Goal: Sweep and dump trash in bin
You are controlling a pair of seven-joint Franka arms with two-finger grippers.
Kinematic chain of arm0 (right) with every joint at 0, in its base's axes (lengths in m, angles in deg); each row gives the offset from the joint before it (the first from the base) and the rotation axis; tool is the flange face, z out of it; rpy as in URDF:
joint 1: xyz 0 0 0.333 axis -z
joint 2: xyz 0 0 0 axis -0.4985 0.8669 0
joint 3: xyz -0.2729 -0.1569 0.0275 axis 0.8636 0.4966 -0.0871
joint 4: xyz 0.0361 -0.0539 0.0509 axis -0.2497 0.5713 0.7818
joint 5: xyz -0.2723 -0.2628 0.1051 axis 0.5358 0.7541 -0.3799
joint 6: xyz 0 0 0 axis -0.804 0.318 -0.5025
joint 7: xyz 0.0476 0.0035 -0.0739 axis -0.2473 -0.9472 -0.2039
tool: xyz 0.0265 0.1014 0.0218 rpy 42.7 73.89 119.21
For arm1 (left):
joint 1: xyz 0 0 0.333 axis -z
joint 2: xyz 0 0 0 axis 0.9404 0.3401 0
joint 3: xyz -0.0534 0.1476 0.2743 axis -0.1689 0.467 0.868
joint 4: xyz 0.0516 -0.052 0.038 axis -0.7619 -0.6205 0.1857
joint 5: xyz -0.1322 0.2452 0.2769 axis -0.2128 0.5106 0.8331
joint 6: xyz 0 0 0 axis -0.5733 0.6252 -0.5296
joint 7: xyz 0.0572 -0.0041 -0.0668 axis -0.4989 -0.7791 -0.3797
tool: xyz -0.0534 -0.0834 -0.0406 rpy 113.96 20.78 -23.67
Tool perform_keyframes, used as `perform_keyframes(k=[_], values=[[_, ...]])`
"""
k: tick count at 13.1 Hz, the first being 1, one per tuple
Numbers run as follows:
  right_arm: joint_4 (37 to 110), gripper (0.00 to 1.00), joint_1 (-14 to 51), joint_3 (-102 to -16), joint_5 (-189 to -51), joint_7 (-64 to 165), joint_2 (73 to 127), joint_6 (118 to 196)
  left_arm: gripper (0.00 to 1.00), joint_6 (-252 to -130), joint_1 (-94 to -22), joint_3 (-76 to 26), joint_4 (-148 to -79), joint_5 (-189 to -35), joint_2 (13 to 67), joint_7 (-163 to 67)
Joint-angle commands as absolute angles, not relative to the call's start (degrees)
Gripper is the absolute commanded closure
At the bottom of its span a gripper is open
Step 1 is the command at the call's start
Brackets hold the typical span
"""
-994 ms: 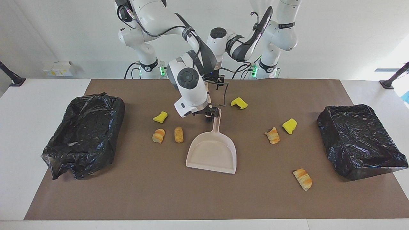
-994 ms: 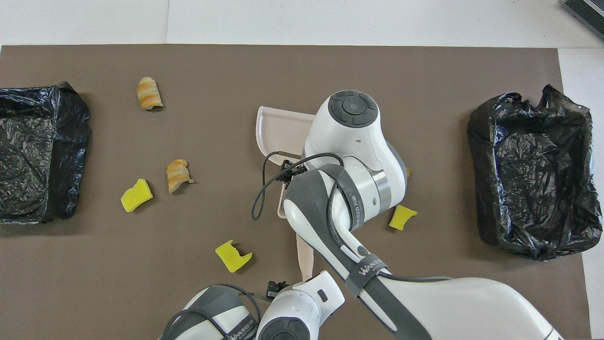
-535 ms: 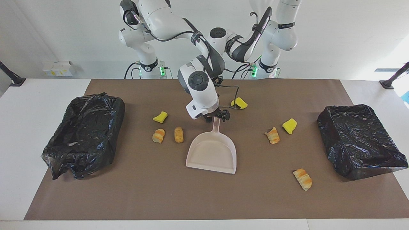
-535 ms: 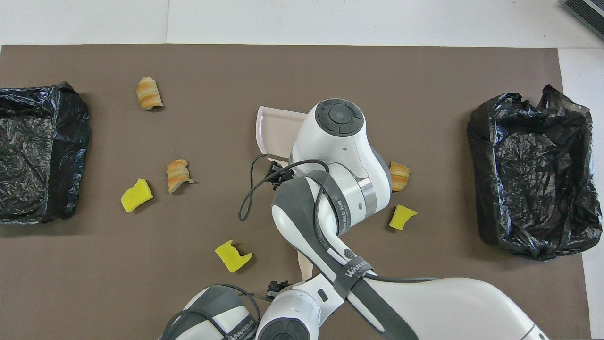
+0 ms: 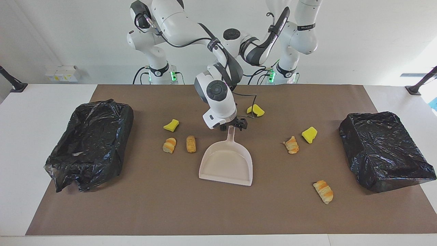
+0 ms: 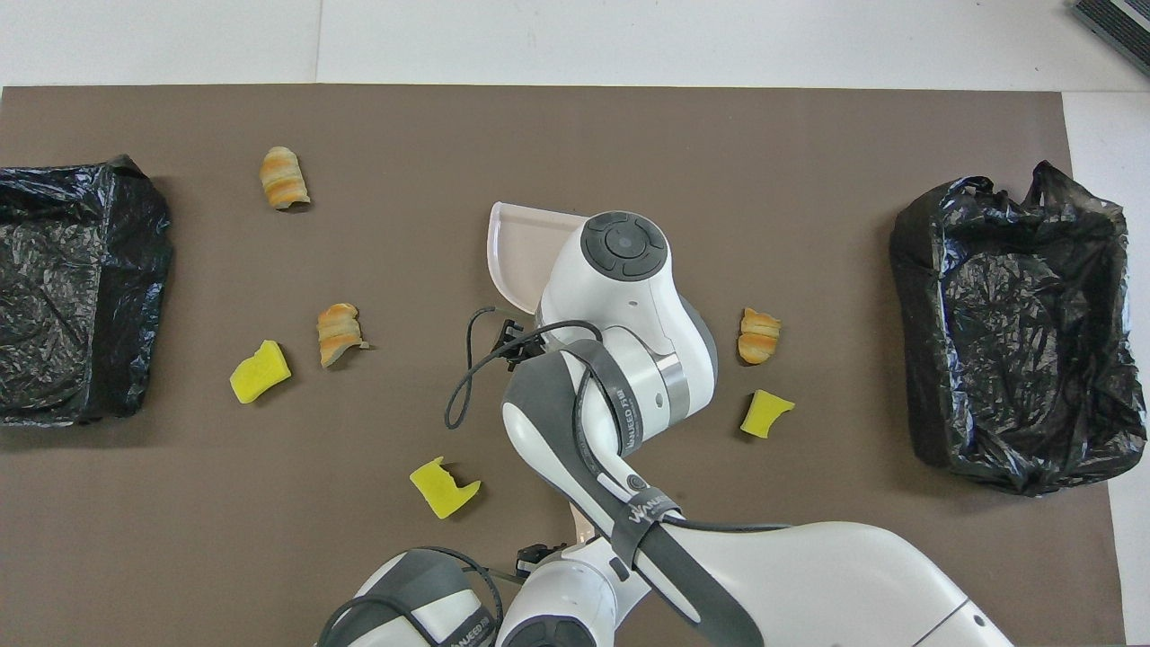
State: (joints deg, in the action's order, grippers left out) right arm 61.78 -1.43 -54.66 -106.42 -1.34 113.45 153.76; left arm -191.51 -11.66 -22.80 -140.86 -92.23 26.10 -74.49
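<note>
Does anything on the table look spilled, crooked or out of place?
Yes: seven trash pieces lie scattered loose on the brown mat around the dustpan, for example a yellow sponge chunk and a striped bread roll. The dustpan itself lies flat and empty.

Everything here is pointing to a robotics lab rather than a home or kitchen. Two white robot arms are standing side by side at one long edge of a white table, with cables trailing from their bases and small green lights glowing there. A brown mat is covering most of the tabletop, reaching almost to its edges. Black clamp stands are gripping the table's corners at the robots' end. Bare white walls are closing the room in, and a white socket box is sitting against the wall.
</note>
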Motion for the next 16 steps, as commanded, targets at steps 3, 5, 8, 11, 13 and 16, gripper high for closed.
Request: perform_keyframes(k=[3, 5, 8, 11, 13, 16], values=[[63.57, 0.88, -1.39, -54.60, -107.24, -1.63, 112.51, 154.84, 0.48, -191.96, -9.47, -21.87, -141.35, -93.49, 26.43, -75.68], [63.30, 1.00, -1.30, -54.60, -106.72, -1.90, 112.51, 154.76, 0.48, -192.31, -8.77, -21.86, -141.27, -93.49, 27.49, -75.85], [62.25, 1.00, 0.19, -54.52, -106.63, -0.15, 112.34, 153.62, 0.51, -192.40, -8.86, -21.78, -140.74, -93.49, 27.76, -75.94], [59.79, 1.00, 2.56, -53.82, -106.45, 9.14, 110.50, 145.99, 0.53, -192.40, -8.86, -21.69, -140.48, -93.49, 28.02, -75.76], [60.22, 1.00, 5.71, -53.81, -106.45, 17.40, 107.26, 142.73, 0.53, -192.49, -9.30, -21.69, -140.04, -93.49, 28.11, -75.68], [60.40, 1.00, 10.73, -53.81, -102.79, 30.04, 102.51, 135.88, 0.77, -192.40, -9.39, -21.69, -139.68, -93.49, 28.20, -75.68]])
